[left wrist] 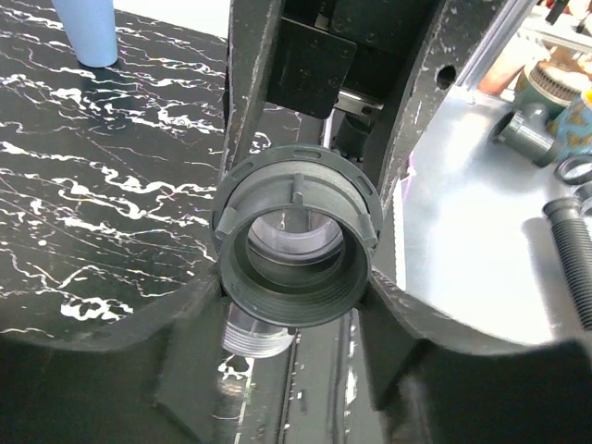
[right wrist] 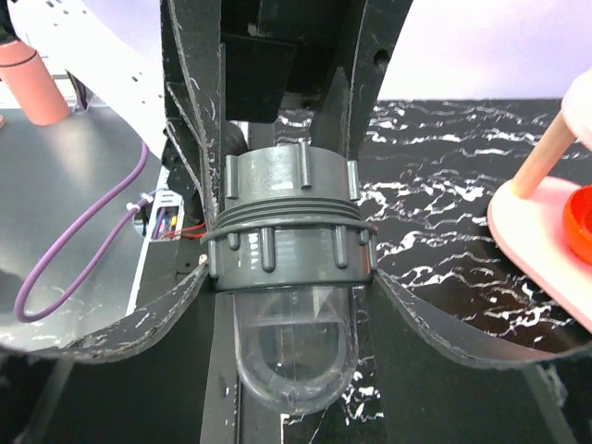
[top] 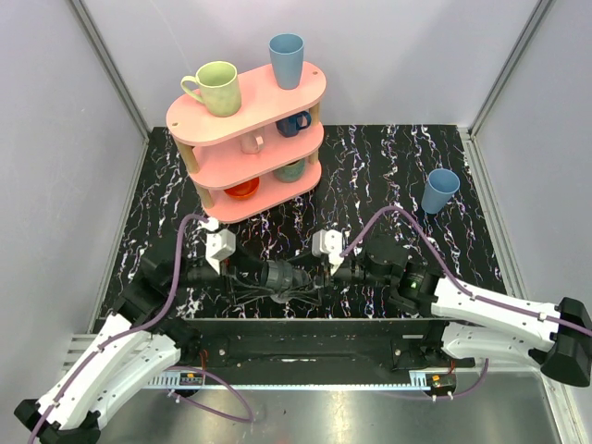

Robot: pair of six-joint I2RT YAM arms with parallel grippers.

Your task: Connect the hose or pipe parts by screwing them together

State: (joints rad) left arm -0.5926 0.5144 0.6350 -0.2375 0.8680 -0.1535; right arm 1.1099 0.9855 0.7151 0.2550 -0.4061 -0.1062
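Observation:
The two pipe parts meet end to end between both arms at the table's near middle. In the right wrist view my right gripper is shut on the ribbed grey nut of the translucent fitting, whose clear dome points at the camera. Exposed threads show between that nut and the dark collar behind it. In the left wrist view the dark collar faces me open-ended, its inner thread visible, with my left gripper closed against both its sides. A clear threaded stub shows below it.
A pink three-tier shelf with mugs stands at the back left, and a blue cup at the back right. Spare fittings and a black ribbed hose lie on the metal ledge by the arm bases. Purple cables loop over both arms.

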